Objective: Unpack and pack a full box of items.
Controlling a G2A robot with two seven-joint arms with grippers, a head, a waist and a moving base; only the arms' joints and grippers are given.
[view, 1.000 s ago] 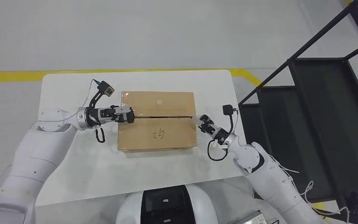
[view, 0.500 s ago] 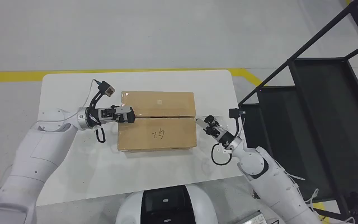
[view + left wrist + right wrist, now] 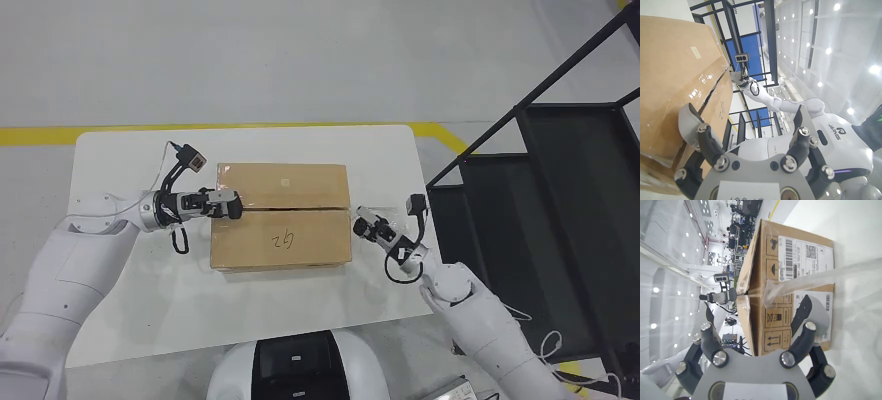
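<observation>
Top view is showing a white table (image 3: 130, 300) with the cardboard box (image 3: 282, 215) sitting in its middle. The flaps are lying shut, with a seam (image 3: 290, 208) running along the top from end to end and a handwritten number (image 3: 285, 239) on the nearer flap.

Closest to the robot, the right gripper (image 3: 362, 222) is low down just beside the right end of the box, in line with the seam. Seen from the right wrist, this right gripper (image 3: 757, 308) is standing with its fingers (image 3: 808, 313) spread apart and gripping nothing. It is facing the end wall of the box (image 3: 772, 321), which is carrying printed labels (image 3: 806, 256). A strip of clear tape (image 3: 810, 280) is peeling off the seam at that end and stretching out past one finger. I cannot tell whether it is touching the finger.

A little farther across, the left gripper (image 3: 232, 204) is sitting at the opposite end of the box, at the seam. From the left wrist, the left gripper (image 3: 745, 111) is spread wide. One of its fingers (image 3: 687, 121) is lying against the top of the box (image 3: 677, 75) beside the seam, and the other is out in open air.

Beyond the table a yellow line (image 3: 100, 131) is running across the floor, and a black shelving rack is standing off to the right.
</observation>
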